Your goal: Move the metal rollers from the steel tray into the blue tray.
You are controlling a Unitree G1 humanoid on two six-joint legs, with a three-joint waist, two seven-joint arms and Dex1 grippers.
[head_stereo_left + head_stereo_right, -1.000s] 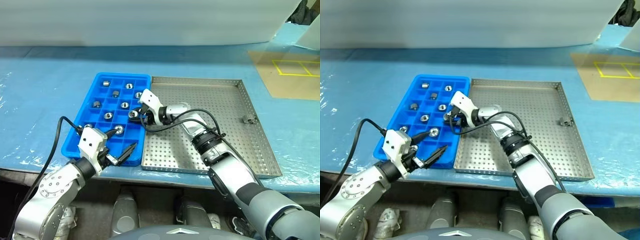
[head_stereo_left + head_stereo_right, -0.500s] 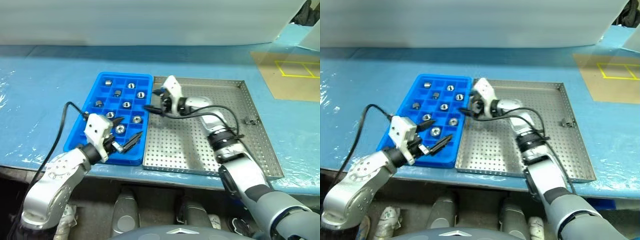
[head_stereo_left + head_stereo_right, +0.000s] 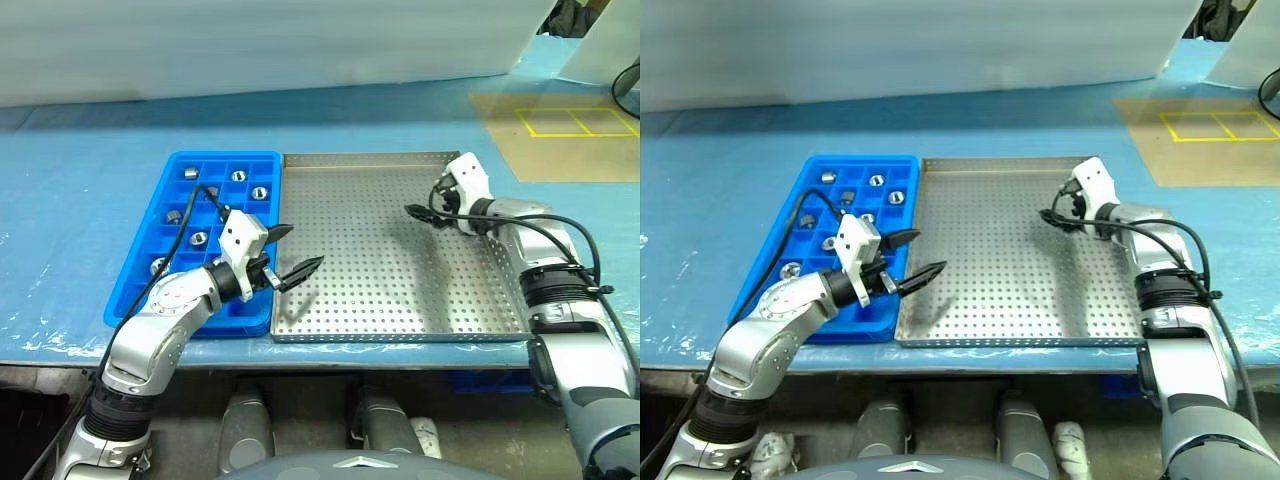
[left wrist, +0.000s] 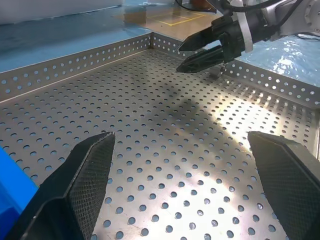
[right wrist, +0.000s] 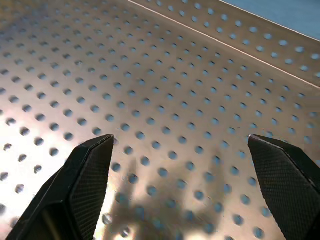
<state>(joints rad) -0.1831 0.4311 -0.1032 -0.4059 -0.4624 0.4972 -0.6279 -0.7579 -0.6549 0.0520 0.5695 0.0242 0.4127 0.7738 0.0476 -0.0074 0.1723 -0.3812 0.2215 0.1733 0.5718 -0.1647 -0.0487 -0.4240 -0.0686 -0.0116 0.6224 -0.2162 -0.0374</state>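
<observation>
The blue tray (image 3: 225, 157) lies on the left and holds several metal rollers (image 3: 259, 192) in its compartments. Touching its right side is the steel tray (image 3: 380, 270) with its perforated floor. My left gripper (image 3: 303, 247) hangs open and holds nothing, over the seam between the two trays. My right gripper (image 3: 420, 200) is open too, low over the steel tray's far right part, pointing left. The left wrist view looks across the steel floor (image 4: 150, 130) to the right gripper (image 4: 200, 52). My right arm covers the tray's right rim.
The trays rest on a table under blue plastic sheeting (image 3: 70, 200). A tan board with yellow tape squares (image 3: 560, 135) lies at the far right. A white sheet (image 3: 250, 50) stands along the back. The table's front edge runs just below the trays.
My right gripper has swung from the blue tray across to the steel tray's right side and opened. My left gripper moved right to the trays' seam. The camera shifted too.
</observation>
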